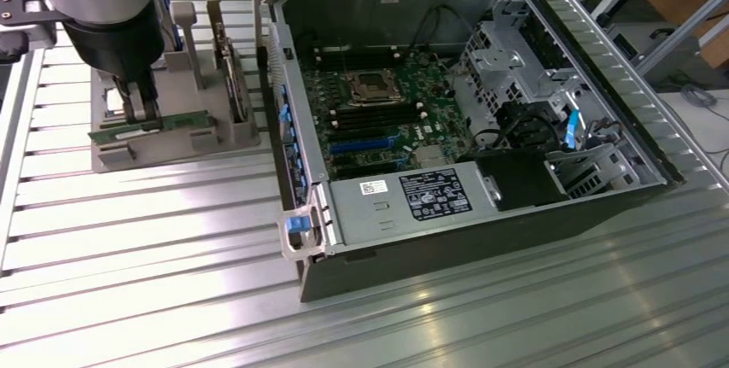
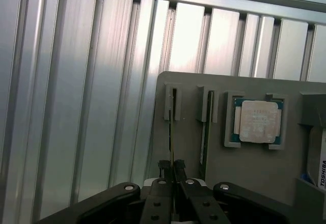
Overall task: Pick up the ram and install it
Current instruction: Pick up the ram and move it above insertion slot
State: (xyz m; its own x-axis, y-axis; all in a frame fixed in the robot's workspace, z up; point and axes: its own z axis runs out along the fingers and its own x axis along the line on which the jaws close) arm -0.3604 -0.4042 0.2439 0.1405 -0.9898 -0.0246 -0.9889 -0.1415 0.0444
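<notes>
The ram point(image 1: 173, 122) is a thin green stick standing on edge in the slots of a grey holder point(image 1: 160, 153) at the exterior view's left. My gripper point(image 1: 142, 114) comes straight down on it, and its dark fingers pinch the stick near the middle. In the wrist view the ram point(image 2: 170, 124) runs edge-on out from between the two fingertips of the gripper point(image 2: 171, 167), which are shut on it. A second stick like it point(image 2: 205, 132) stands in the neighbouring slot. Whether the held ram has risen from its slots I cannot tell.
An open computer case point(image 1: 299, 231) lies at the exterior view's right, its motherboard point(image 1: 376, 103) and black memory slots point(image 1: 370, 118) exposed. A square silver CPU point(image 2: 257, 121) sits in the holder's pocket. A larger card point(image 1: 231, 73) stands upright in the holder beside the arm. The table is ribbed aluminium point(image 1: 148, 257).
</notes>
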